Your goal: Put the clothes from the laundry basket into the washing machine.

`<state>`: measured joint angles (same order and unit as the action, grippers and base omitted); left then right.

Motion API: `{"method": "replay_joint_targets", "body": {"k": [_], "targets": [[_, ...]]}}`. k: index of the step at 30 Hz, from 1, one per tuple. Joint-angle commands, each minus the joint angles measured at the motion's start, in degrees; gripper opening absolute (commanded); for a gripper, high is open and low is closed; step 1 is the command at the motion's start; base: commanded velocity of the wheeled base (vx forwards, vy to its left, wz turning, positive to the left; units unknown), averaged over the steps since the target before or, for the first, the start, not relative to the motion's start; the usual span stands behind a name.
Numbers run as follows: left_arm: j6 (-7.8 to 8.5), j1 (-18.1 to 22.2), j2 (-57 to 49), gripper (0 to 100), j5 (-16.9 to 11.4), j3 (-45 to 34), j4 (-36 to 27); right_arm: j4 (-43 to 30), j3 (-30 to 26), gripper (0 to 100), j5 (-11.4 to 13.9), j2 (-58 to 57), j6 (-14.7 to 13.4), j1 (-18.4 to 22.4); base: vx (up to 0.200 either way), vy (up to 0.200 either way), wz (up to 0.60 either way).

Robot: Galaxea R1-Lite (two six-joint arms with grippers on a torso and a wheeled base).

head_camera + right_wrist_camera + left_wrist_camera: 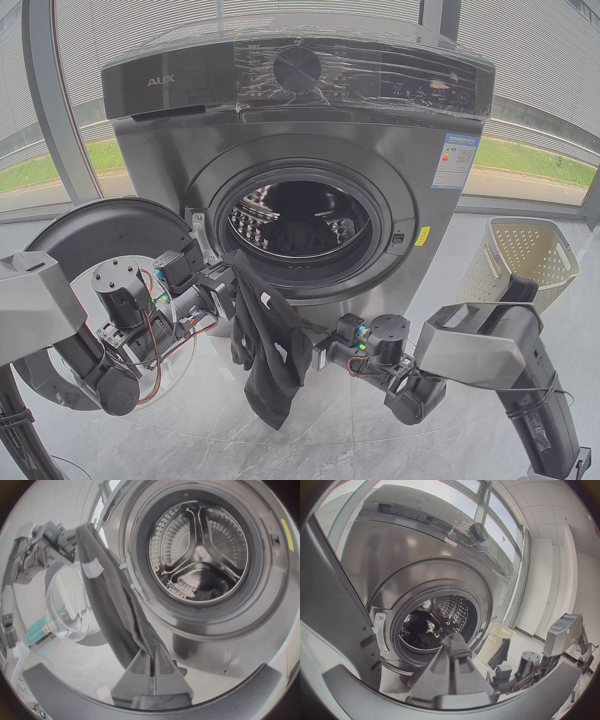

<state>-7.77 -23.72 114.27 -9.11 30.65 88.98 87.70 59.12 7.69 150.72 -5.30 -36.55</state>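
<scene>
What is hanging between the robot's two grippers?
A black garment hangs between them, pinched by the left gripper at its top and the right gripper lower down, as the head view shows.

**Setting.** Laundry corner of a glass-walled room, more likely a demonstration or test space than a home. A front-loading washer [294, 144], with protective film [350, 75] over its control panel, stands on a grey tiled floor [387, 437] beside a plastic basket [531, 250]. Full-height windows [537, 81] overlook a lawn [531, 159] and a ribbed building wall. The ceiling [550, 498] is panelled. Far off is possibly a teal sofa [36, 630].
</scene>
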Motion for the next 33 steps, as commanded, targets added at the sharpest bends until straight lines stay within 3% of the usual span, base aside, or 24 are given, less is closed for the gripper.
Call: {"method": "replay_joint_targets", "body": {"k": [1,8,15,18,33], "targets": [[0.03,0.2,-0.2,0,-0.2,-0.2,0.2,0.2,-6.7,0,-0.6,-12.6,-0.3,3.9,0.000,0.000,0.00],[0.03,0.2,-2.4,0,-0.5,-0.9,0.2,1.7,-14.0,0,-0.7,-23.9,-1.8,5.2,0.000,0.000,0.00],[-0.58,0.5,-4.9,0,-1.3,-1.6,0.2,1.7,-23.7,0,-0.3,-36.2,-6.7,6.9,0.000,0.000,0.00],[-0.67,1.0,-4.8,0,-1.3,-1.6,0.2,1.7,-23.8,0,-0.1,-38.4,-7.5,7.0,0.000,0.000,0.00],[-0.58,0.5,-6.2,0,-1.1,0.7,0.2,1.8,-21.5,0,-0.7,-39.7,-6.3,6.8,0.000,0.000,0.00]]}}
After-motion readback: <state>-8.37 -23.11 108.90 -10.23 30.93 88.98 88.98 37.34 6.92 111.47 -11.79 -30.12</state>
